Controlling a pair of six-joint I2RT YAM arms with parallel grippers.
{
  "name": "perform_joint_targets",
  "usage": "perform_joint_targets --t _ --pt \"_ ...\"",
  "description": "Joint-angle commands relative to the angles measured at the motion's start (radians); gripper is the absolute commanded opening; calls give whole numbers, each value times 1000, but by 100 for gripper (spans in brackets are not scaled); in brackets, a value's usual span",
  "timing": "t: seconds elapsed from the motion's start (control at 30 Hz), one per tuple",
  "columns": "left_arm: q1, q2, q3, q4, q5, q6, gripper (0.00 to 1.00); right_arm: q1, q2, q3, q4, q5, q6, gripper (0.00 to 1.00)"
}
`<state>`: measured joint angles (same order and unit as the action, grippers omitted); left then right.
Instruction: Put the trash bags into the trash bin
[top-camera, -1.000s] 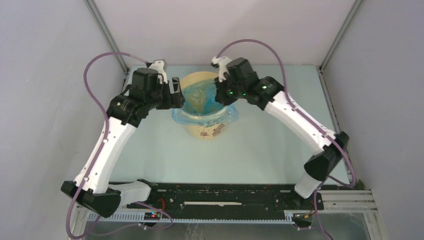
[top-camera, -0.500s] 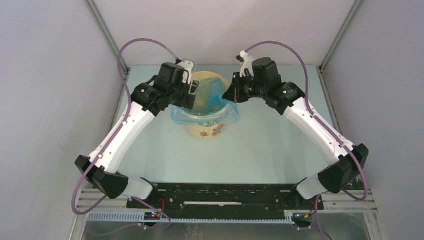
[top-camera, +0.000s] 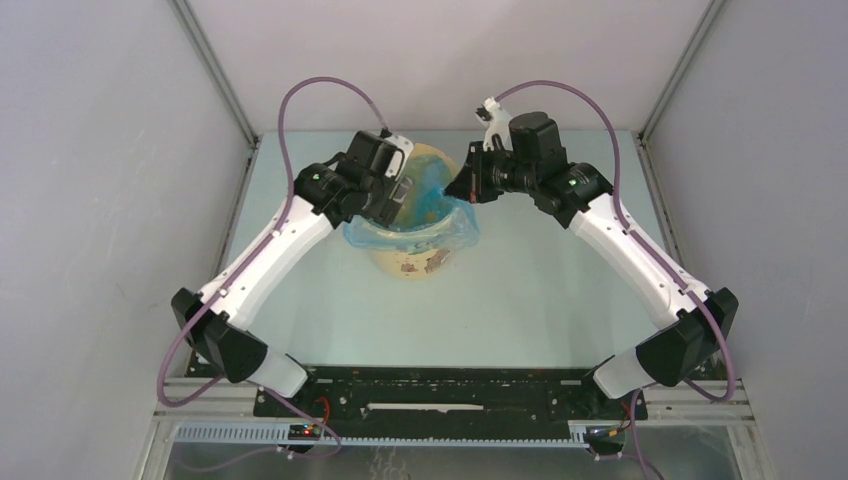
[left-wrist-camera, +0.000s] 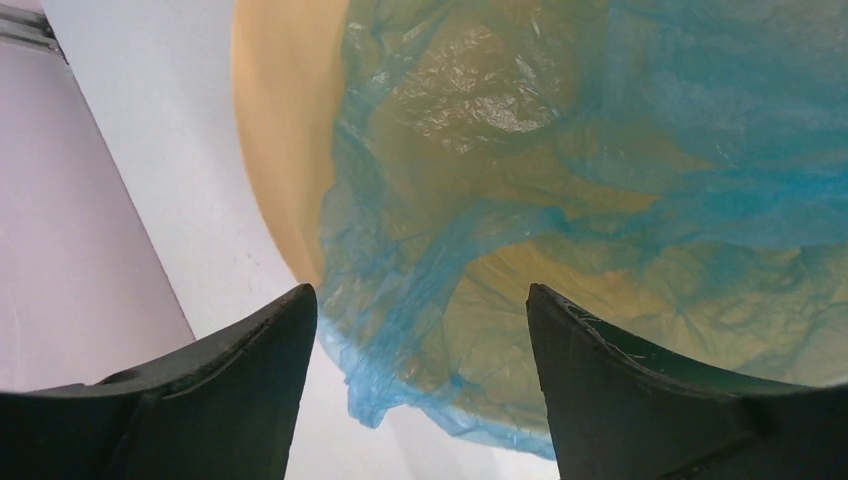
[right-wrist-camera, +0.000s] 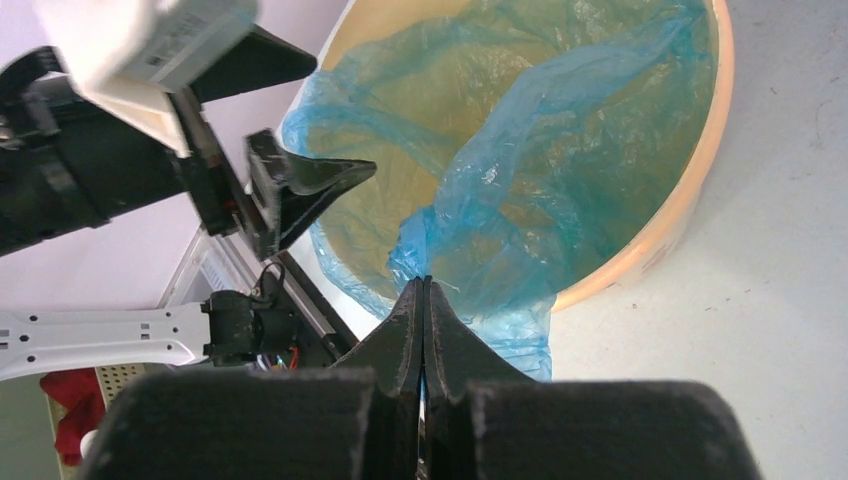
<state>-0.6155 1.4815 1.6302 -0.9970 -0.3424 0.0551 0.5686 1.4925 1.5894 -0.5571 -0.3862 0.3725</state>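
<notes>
The right end effector (right-wrist-camera: 424, 286) is clenched on a bunched fold of blue trash bag (right-wrist-camera: 520, 170) at its tips. Beyond them, the film lines the trash bin (right-wrist-camera: 720, 110) and drapes over its rim. The left end effector (left-wrist-camera: 420, 300) hangs released above it. The film looks light, limp, slippery and easily torn, so gathered folds likely give the surest hold.

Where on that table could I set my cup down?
Widest bare patch: the table in front of the trash bin, between left arm, right arm and black rail. A smaller strip lies right of the right arm. Crowded over the bin: both jaws and the trash bag.
</notes>
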Motion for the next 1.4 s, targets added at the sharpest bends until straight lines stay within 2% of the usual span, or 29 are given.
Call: perform_joint_targets --t 0.0,0.1,0.33,0.4,0.5,0.53,0.67,0.8,0.93,1.03,1.23,1.37 --pt "-21 26 21 20 -41 51 82 -7 -23 25 24 -22 23 0" --pt "-22 33 24 35 -68 51 75 -8 -25 27 23 -22 24 0" --pt "-22 52 54 47 -179 26 39 -18 -27 21 27 -22 41 0" --pt "-22 46 46 56 -196 26 27 -30 -26 15 38 -28 60 0" --pt "-23 31 39 67 -254 14 3 -53 -23 2 56 -42 93 0" --pt "-23 22 36 75 -270 6 1 -62 -25 -5 66 -47 105 0" --pt "-7 -36 9 122 -277 -43 0 -115 -27 -42 110 -58 167 0" --pt "74 -96 -34 157 -178 -163 0 -195 -18 -95 183 -92 242 0" --pt "220 -137 -92 184 16 -303 0 -269 13 -135 236 -125 309 0" --pt "332 -174 -203 254 186 -411 0 -307 40 -163 271 -152 357 0" --pt "570 -215 -469 498 606 -687 0 -347 137 -185 300 -223 417 0" --pt "643 -209 -589 631 759 -796 0 -371 176 -208 288 -256 439 0"
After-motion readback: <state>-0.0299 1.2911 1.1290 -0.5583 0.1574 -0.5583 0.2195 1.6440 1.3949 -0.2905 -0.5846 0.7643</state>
